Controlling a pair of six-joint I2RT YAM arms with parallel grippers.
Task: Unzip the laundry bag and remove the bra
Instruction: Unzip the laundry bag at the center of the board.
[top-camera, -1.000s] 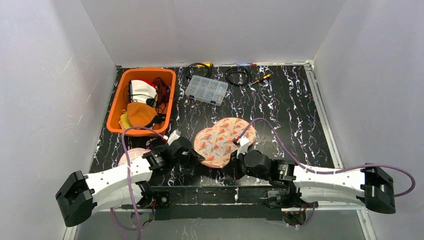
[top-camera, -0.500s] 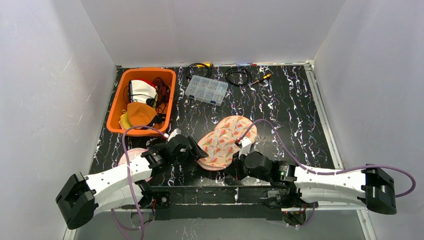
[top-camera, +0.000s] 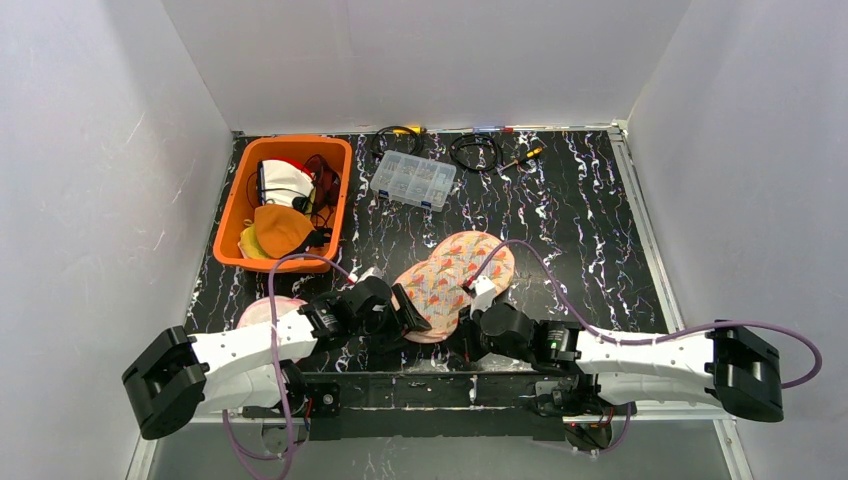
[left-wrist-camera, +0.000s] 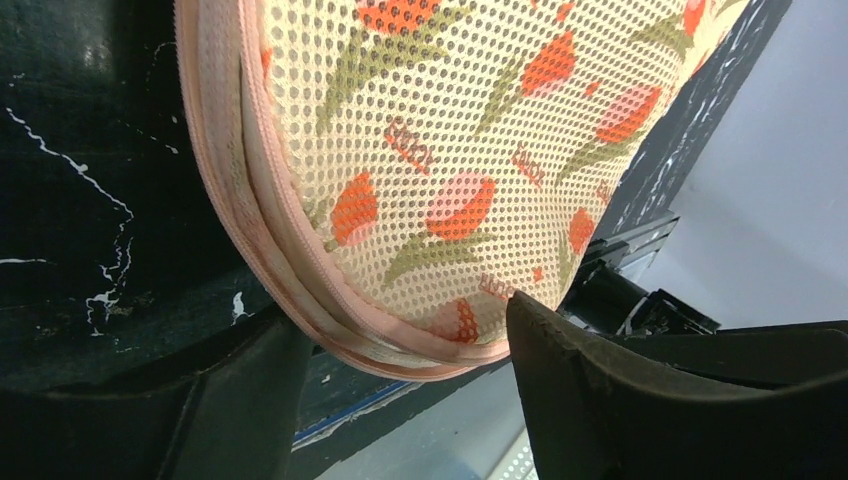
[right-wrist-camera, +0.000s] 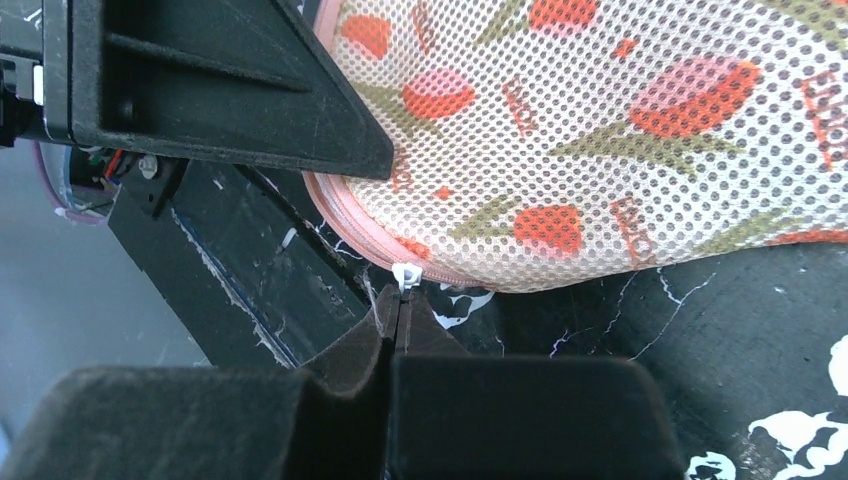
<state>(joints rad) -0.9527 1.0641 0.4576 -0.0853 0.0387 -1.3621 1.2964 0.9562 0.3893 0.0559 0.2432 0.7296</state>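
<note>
The laundry bag (top-camera: 452, 280) lies on the table (top-camera: 590, 230) near the arm bases, its near end held up by the right claw. Its long axis runs from near-left to far-right. The mesh carries a tulip print with small repeated red lettering (right-wrist-camera: 627, 218), which is not legible. The left claw (left-wrist-camera: 400, 350) stands open, fingers astride the bag's near-left end. The right claw (right-wrist-camera: 400, 300) is clamped on the white zipper pull (right-wrist-camera: 403, 273). The orange bin (top-camera: 235, 200) at far left holds crumpled white, orange and yellow fabric.

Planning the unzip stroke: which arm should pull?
Right. The right pincer is shut on the white zipper pull of the floral mesh laundry bag; the left pincer stands open, straddling the bag's pink rim.
</note>
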